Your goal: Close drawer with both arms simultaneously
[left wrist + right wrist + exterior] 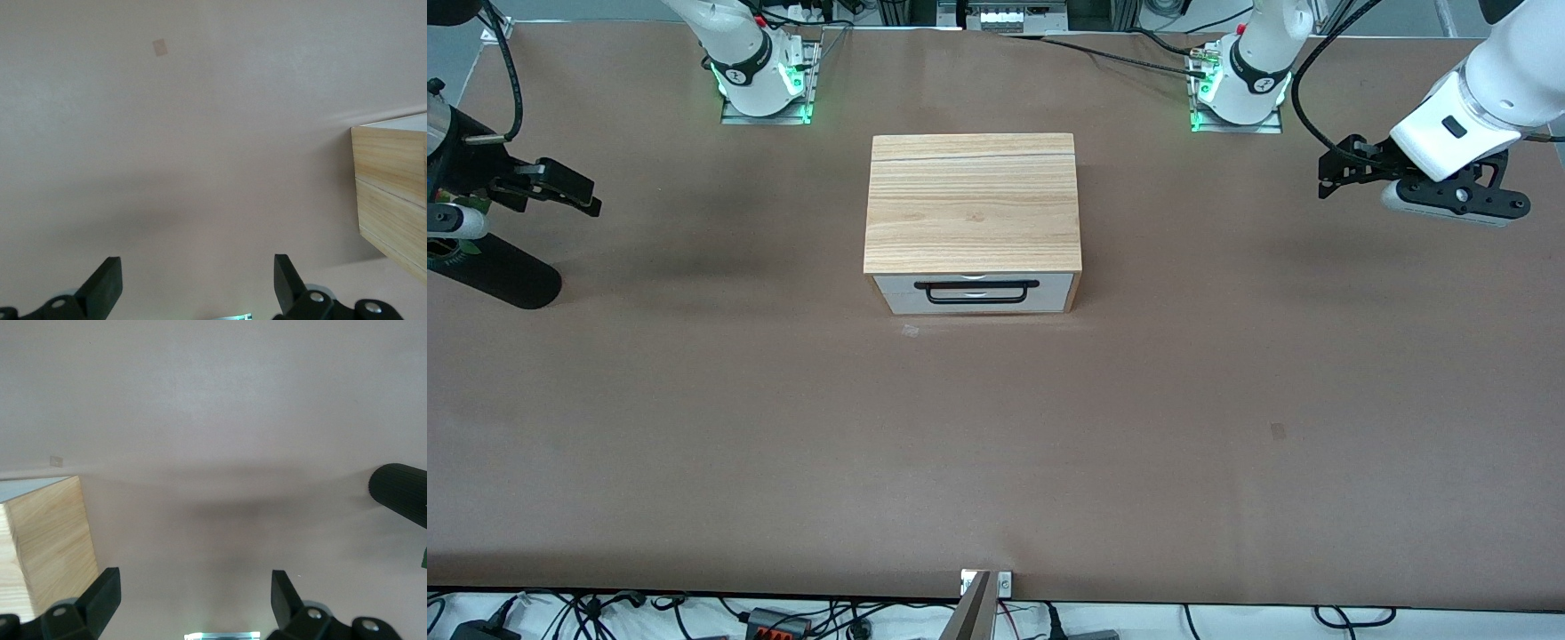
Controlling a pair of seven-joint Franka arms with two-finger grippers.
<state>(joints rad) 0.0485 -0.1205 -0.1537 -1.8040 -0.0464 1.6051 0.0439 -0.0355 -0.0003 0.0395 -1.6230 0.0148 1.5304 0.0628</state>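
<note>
Drawer (975,292) sits flush in the cabinet (973,203) mid-worktop (996,444), white front facing the front camera, black bar handle (982,292) running lengthwise between the two arm ends. Left claw (198,283) spread wide, up over bare worktop well off the cabinet toward the left arm's end. Right claw (195,600) also spread wide, over the worktop well off the cabinet toward the right arm's end.

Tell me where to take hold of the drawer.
Grip the long black bar handle on the drawer front, coming in from the front-camera side: it stands off the white panel horizontally, leaving a gap for fingers. Both end effectors, left and right, are open.
</note>
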